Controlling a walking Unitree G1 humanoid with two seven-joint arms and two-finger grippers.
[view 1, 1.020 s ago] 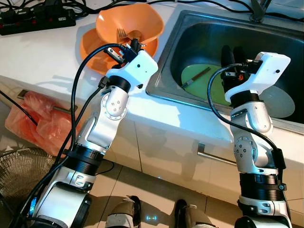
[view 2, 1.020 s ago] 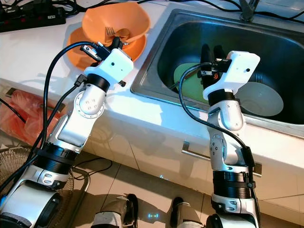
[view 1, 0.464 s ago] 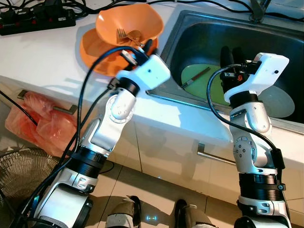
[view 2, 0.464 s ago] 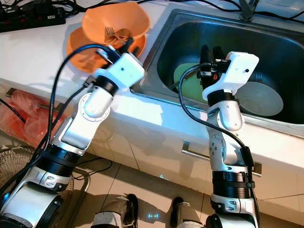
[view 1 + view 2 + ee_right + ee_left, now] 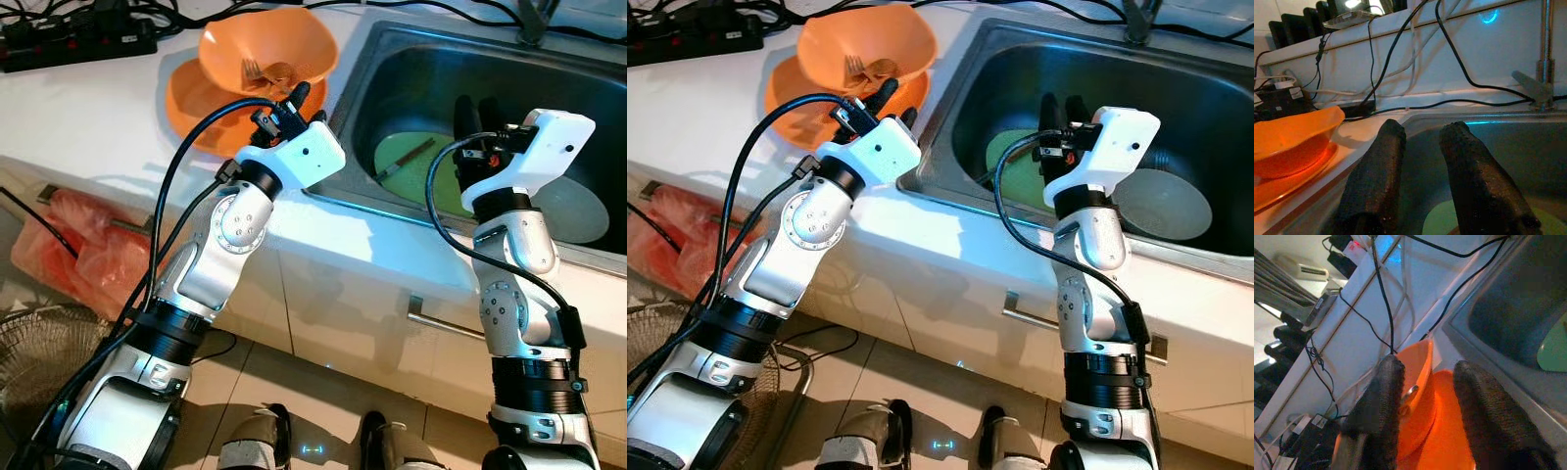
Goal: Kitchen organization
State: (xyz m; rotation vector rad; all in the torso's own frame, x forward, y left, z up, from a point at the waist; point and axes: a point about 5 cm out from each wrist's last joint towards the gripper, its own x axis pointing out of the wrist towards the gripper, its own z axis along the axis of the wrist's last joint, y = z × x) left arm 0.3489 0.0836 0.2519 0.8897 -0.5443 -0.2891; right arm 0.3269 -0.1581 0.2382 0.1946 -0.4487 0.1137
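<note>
fork (image 5: 251, 70) lies tines-left in the orange bowl (image 5: 304, 39); fingers of both grippers (image 5: 303, 98) (image 5: 477, 114) parted, empty.

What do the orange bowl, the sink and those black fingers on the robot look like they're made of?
The deep orange bowl looks like plastic: uniform colour, thin wavy rim, and it glows where light passes through. The grey metal sink is probably stainless steel, with dull brushed reflections on its walls. The left gripper's black fingers seem covered in a rough, grainy rubber or foam; which one cannot be told.
</note>
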